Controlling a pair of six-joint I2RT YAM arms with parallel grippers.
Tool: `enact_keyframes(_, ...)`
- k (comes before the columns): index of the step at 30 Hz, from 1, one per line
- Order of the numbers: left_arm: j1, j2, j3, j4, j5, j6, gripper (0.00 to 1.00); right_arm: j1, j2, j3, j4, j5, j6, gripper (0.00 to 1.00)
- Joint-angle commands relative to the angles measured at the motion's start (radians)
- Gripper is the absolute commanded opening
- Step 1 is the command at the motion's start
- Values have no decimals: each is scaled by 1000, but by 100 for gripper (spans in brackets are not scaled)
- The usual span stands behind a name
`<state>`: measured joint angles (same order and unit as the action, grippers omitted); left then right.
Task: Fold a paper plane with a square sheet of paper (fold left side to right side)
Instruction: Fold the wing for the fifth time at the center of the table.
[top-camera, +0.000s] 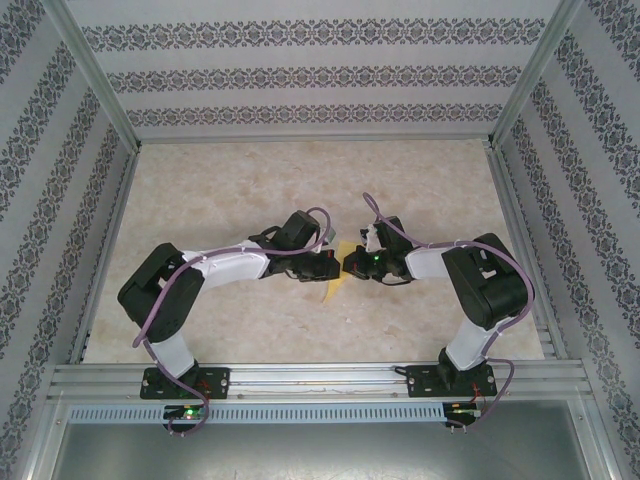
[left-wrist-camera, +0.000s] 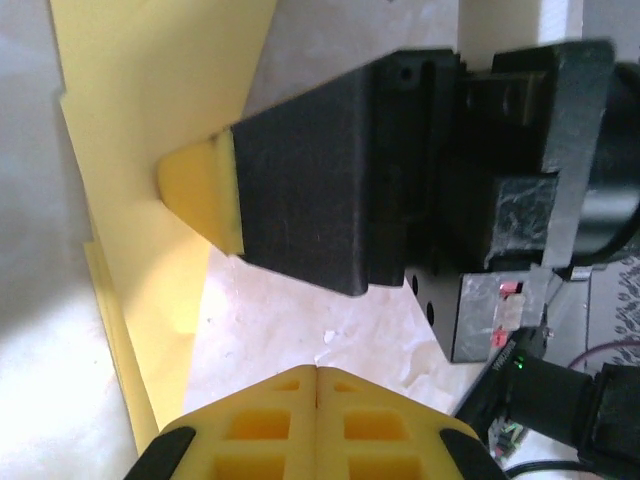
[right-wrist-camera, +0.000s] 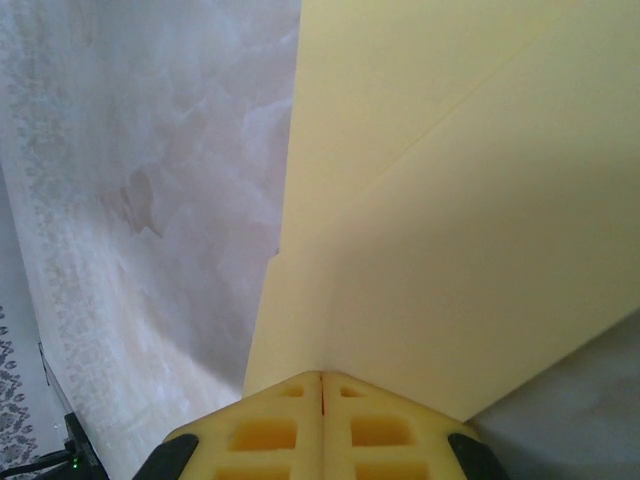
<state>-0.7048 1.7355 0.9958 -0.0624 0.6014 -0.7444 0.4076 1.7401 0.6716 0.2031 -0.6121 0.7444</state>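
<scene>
The folded yellow sheet of paper (top-camera: 334, 287) lies flat on the table between the two grippers, mostly hidden under them in the top view. In the left wrist view the paper (left-wrist-camera: 150, 90) runs down the left side as a long folded shape with layered edges. My right gripper (right-wrist-camera: 321, 376) is shut, and its tip rests on the paper (right-wrist-camera: 450, 200), where a diagonal fold line shows. The left wrist view also shows that right gripper (left-wrist-camera: 190, 190) touching the paper with its yellow tip. My left gripper (left-wrist-camera: 317, 372) is shut with nothing between its fingers, raised over the paper.
The marble-patterned table (top-camera: 250, 190) is enclosed by patterned walls (top-camera: 300, 75) on three sides. A metal rail (top-camera: 320, 378) runs along the near edge, by the arm bases. Both grippers (top-camera: 340, 265) sit almost tip to tip at the table's middle.
</scene>
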Motion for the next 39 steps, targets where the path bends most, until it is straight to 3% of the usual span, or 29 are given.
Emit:
enact_keyframes(1,7,9,-35,18,68,-40,3,2,93,-38,-89,127,-46,0)
enact_keyframes(39,5,120,-128,166,107,-106,3,7,120,-26,-124,147,-73,0)
